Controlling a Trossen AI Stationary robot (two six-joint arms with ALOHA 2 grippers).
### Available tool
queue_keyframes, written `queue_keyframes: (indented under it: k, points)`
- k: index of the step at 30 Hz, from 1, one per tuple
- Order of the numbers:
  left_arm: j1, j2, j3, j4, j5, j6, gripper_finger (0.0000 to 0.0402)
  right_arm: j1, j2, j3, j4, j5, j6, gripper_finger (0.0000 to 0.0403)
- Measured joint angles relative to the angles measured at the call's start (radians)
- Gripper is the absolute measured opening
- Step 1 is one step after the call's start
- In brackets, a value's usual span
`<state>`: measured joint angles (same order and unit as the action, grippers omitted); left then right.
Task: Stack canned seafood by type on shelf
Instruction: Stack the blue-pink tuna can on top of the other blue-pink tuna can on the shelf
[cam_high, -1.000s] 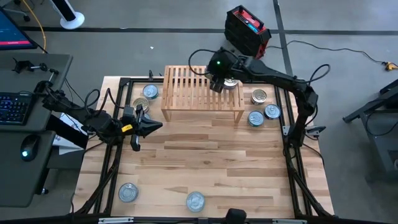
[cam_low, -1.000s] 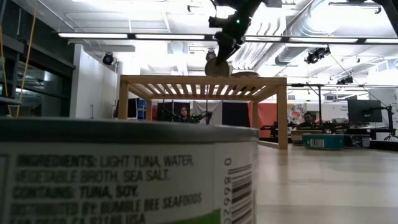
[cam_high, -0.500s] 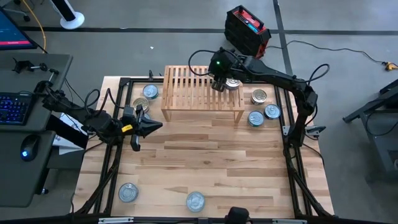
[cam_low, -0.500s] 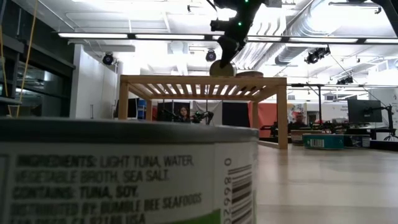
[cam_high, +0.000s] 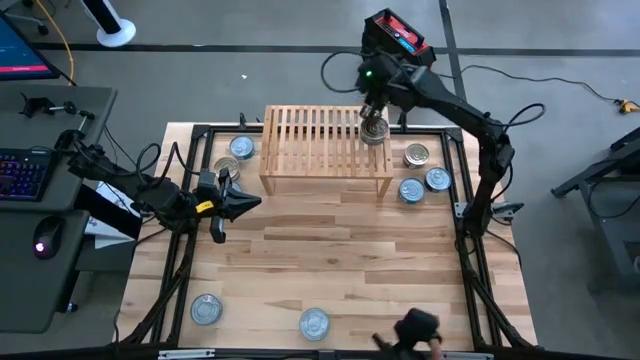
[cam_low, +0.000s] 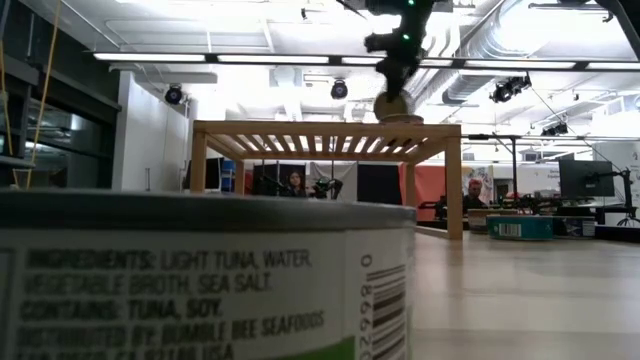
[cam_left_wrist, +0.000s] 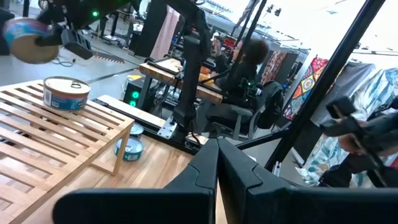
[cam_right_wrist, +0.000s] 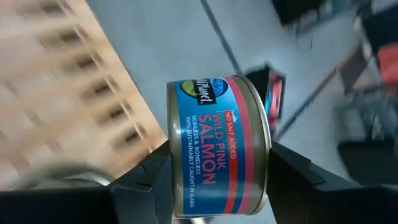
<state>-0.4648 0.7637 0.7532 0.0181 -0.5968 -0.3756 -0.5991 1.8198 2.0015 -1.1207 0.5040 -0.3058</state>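
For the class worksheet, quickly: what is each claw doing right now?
Left claw: closed, holding nothing, beside the shelf.
Right claw: closed on a salmon can, above the shelf.

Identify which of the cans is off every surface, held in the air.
The salmon can, gripped by the right tool above the shelf; another can sits on the slats, and the others rest on the table.

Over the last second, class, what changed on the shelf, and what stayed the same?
The right gripper, its fingers clamped on a salmon can, carried it sideways along the shelf toward the right end, over the can already resting there. The left gripper stayed parked beside the shelf, and the loose cans on the table did not move.
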Motion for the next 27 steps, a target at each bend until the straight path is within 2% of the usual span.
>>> queue_keyframes:
  k: [5,14,27]
  points:
    - [0.0,0.0,0.0,-0.008,0.0,0.003,0.0001,-0.032,0.0,0.008,-0.07,-0.093,0.033,0.0172]
    - [0.0,0.0,0.0,-0.05,0.0,-0.021,0.0001,-0.029,0.0,0.007,-0.183,-0.101,-0.008,0.0172]
    - [0.0,0.0,0.0,-0.05,0.0,-0.023,0.0001,-0.008,0.0,0.006,-0.21,-0.165,-0.008,0.0172]
